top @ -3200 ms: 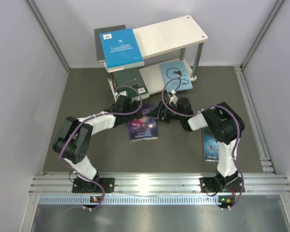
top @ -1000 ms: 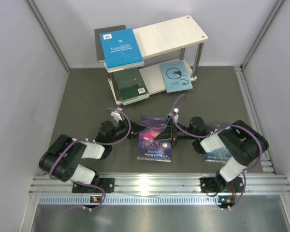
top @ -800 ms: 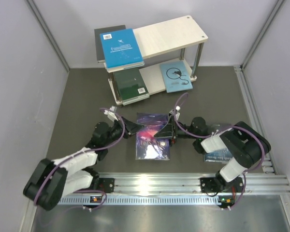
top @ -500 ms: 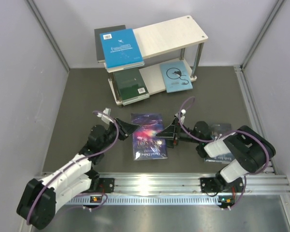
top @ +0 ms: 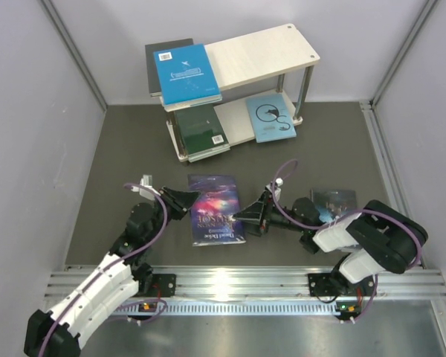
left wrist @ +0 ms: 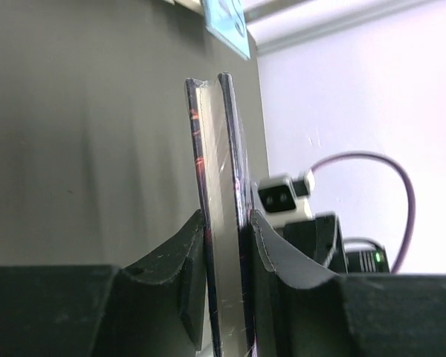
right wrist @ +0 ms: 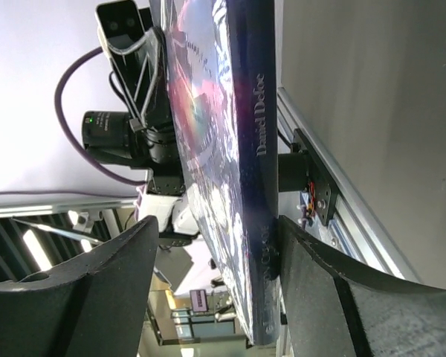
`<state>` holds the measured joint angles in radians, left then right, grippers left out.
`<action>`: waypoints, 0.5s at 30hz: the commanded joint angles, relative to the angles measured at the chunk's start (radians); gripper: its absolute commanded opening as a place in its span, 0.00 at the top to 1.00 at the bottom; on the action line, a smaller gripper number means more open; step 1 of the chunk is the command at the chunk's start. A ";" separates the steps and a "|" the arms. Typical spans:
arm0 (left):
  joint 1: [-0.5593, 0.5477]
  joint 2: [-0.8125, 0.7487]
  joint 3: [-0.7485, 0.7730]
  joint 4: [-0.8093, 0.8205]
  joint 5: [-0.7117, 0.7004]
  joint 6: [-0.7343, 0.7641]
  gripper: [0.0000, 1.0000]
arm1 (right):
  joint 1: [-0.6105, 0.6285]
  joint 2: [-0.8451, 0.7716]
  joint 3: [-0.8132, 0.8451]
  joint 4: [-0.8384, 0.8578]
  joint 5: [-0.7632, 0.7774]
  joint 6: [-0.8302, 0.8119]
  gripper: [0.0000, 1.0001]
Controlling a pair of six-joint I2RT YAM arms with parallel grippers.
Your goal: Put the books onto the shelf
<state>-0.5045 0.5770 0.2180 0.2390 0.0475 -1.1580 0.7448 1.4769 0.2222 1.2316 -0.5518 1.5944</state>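
A starry purple book (top: 215, 210) is held low over the dark mat between both arms. My left gripper (top: 181, 200) is shut on its left page edge; in the left wrist view the book (left wrist: 219, 149) stands pinched between the fingers (left wrist: 227, 217). My right gripper (top: 247, 216) is open and straddles the spine (right wrist: 249, 149): one finger (right wrist: 312, 260) rests against it, the other (right wrist: 126, 260) stands apart. The shelf (top: 264, 46) holds a bright blue book (top: 186, 73) over a dark one on top, with dark green (top: 199, 131) and light blue (top: 270, 117) books below. Another dark blue book (top: 333, 201) lies on the mat.
A silver rail (top: 238, 286) runs along the near edge behind the arm bases. Grey walls close in the left and right sides, and the mat (top: 126, 149) lies between the shelf and the arms.
The starry book has shifted left and towards the near edge with the left gripper. The right gripper followed it and its jaws have narrowed around the spine.
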 commanded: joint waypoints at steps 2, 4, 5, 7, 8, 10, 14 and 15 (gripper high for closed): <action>0.014 -0.054 -0.025 -0.098 -0.222 0.057 1.00 | 0.122 -0.038 0.006 0.240 0.064 0.053 0.39; 0.014 -0.069 -0.032 -0.109 -0.241 0.041 1.00 | 0.155 -0.018 0.022 0.241 0.116 0.053 0.44; 0.012 -0.074 -0.032 -0.115 -0.248 0.035 1.00 | 0.191 -0.010 0.029 0.241 0.136 0.058 0.47; 0.009 -0.089 -0.034 -0.136 -0.270 0.023 1.00 | 0.223 0.013 0.052 0.241 0.188 0.055 0.49; 0.006 -0.104 -0.034 -0.147 -0.281 0.020 1.00 | 0.252 0.023 0.065 0.241 0.197 0.056 0.50; 0.006 -0.124 -0.026 -0.184 -0.310 0.015 1.00 | 0.280 0.062 0.111 0.241 0.219 0.058 0.51; 0.004 -0.175 -0.020 -0.236 -0.347 0.003 1.00 | 0.349 0.120 0.164 0.244 0.266 0.065 0.52; 0.004 -0.193 -0.019 -0.236 -0.354 0.000 1.00 | 0.356 0.138 0.181 0.247 0.274 0.067 0.50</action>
<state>-0.5060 0.4168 0.1936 0.0120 -0.1638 -1.2022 1.0397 1.6051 0.3046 1.1801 -0.2886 1.6196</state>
